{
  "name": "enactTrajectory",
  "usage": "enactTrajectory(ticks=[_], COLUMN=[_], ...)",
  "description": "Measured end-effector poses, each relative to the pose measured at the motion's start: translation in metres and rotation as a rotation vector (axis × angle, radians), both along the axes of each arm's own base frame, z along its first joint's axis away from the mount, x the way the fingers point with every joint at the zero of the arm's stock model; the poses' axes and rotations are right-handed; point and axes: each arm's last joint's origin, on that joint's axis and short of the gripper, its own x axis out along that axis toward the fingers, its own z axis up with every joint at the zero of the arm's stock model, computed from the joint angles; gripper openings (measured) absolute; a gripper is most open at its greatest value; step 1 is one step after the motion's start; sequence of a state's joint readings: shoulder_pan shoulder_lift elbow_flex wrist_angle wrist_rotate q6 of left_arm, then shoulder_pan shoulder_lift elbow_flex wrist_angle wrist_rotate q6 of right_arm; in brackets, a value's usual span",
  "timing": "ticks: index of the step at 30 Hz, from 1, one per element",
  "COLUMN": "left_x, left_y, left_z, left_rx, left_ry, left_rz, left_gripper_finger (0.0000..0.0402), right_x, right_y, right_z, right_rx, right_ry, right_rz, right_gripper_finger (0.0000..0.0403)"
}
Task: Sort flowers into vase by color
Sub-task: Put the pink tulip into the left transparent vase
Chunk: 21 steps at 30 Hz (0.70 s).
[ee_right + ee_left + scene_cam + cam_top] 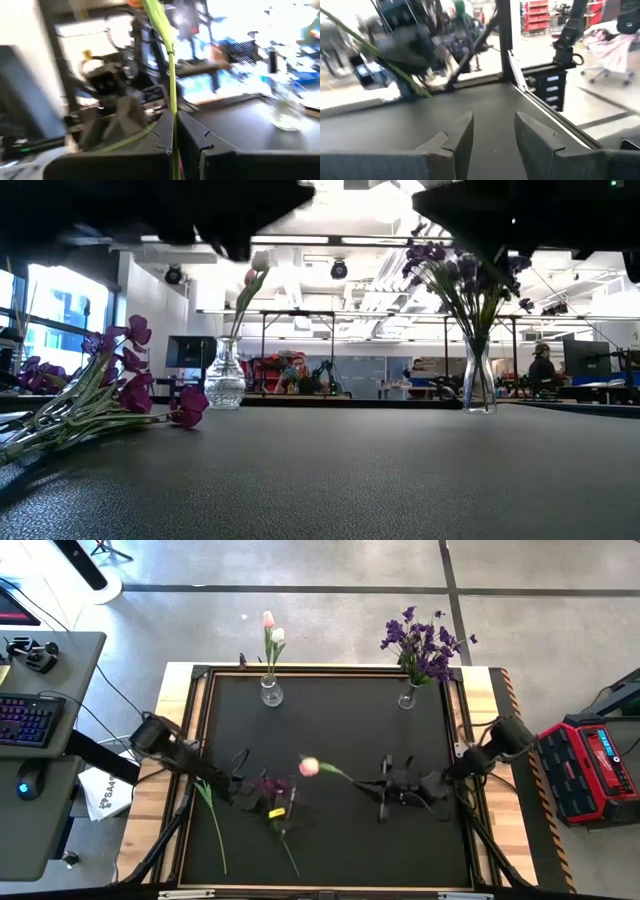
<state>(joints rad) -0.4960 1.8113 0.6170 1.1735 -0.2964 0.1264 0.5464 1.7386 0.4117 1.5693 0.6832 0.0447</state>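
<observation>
In the right wrist view the stem (170,75) runs off the frame's edge, so its bloom is cut off, and its lower end is hidden between the right gripper (175,135) fingers. The vase (285,112) there is smeared. In the low view both arms are dark shapes cut by the top edge. The left wrist view's background is blurred at the left.

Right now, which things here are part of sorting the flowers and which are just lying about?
Job: pink tulip bud on green stem in right gripper; purple blooms on mat; two clear glass vases; left gripper.
Lying about: red toolbox, keyboard.
</observation>
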Motion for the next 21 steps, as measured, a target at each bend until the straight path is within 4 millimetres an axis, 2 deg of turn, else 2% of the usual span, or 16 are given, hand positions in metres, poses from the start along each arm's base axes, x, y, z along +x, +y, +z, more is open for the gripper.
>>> enactTrajectory(ticks=[6, 12, 18, 21], left_x=[-0.014, -0.018, -0.028, -0.041], left_y=[-0.012, -0.012, -0.01, -0.007], left_z=[0.024, 0.033, 0.044, 0.046], left_rx=[0.135, 0.172, 0.195, 0.202], left_ry=[-0.09, -0.065, 0.019, 0.071], left_rz=[0.091, -0.002, -0.024, -0.024], left_gripper_finger=[0.012, 0.0122, 0.0122, 0.0122], right_x=[0.025, 0.048, 0.045, 0.041], right_y=[0.011, 0.029, 0.04, 0.046], right_z=[-0.004, 0.015, 0.029, 0.029], right_rx=[-0.044, -0.178, -0.228, -0.242], right_ry=[-0.012, -0.123, -0.174, -0.179], right_rz=[0.074, 0.201, 0.225, 0.24], right_gripper_finger=[0.0, 0.0, 0.0, 0.0])
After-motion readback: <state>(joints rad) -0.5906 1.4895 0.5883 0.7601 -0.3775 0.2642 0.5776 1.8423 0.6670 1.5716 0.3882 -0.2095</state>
